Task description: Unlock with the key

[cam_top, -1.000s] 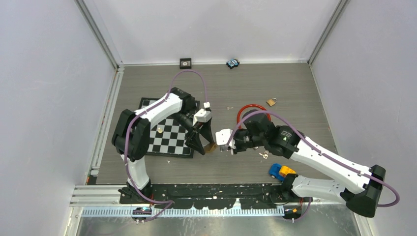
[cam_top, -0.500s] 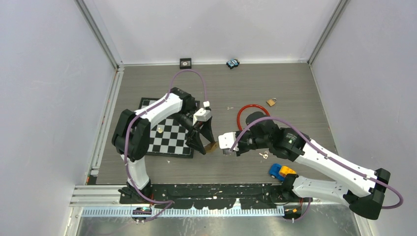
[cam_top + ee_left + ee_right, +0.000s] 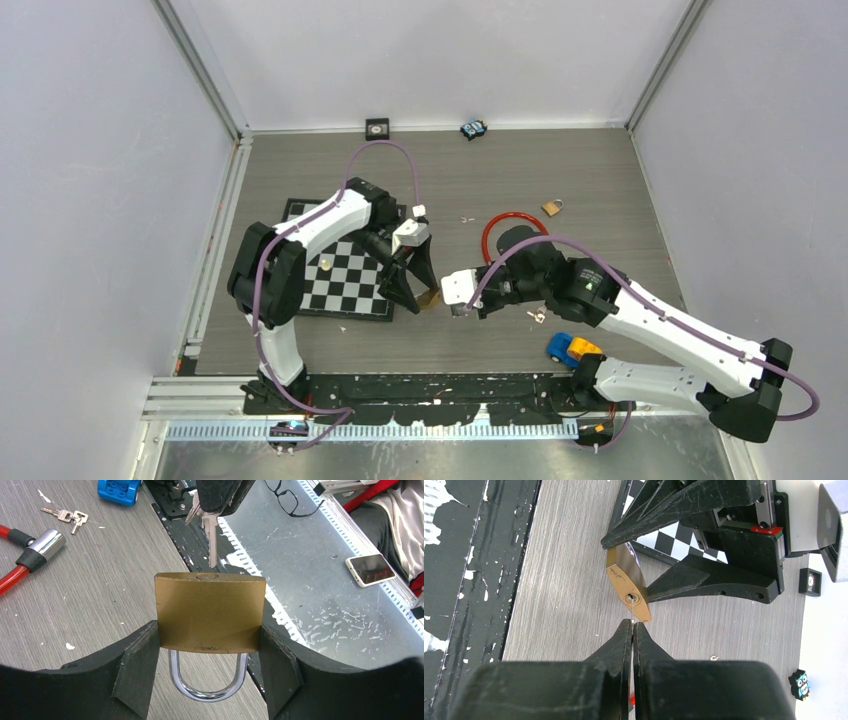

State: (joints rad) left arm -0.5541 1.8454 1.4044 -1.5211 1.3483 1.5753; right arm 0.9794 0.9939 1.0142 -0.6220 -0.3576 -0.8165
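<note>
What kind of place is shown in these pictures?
Probably a robot test cell in a laboratory: plain pale walls on aluminium posts enclose a table, and unrelated props lie on it: a chessboard, a toy truck and a spare padlock.

Bright, even light from overhead; shadows on the grey table (image 3: 600, 180) are soft and short. The padlock (image 3: 210, 612) and key (image 3: 212, 540) look crisp up close, the chrome shackle (image 3: 207, 687) glinting.

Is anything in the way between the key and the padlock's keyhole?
Nothing visible does. The right hand holds the key with its tip right at the keyhole of the padlock, which the left hand grips.
</note>
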